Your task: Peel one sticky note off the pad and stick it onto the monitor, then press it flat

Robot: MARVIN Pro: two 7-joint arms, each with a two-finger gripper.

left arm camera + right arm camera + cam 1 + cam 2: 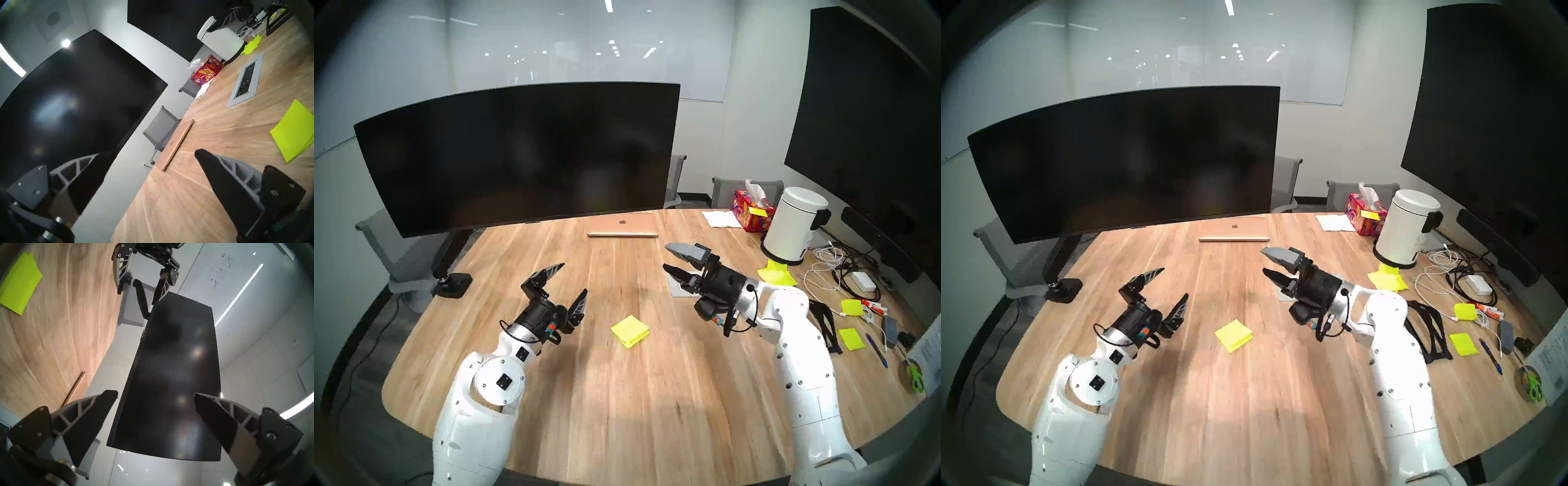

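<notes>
One Apple logo on laptop (622, 226)

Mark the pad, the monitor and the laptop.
pad (629, 331): head left view, top sheet.
monitor (524, 156): head left view, screen centre.
laptop (622, 225): head left view, closed lid.

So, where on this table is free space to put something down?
Bare wood lies between the pad and the laptop, and along the near edge of the table. The right side, around the white bin and cables, is crowded.
</notes>
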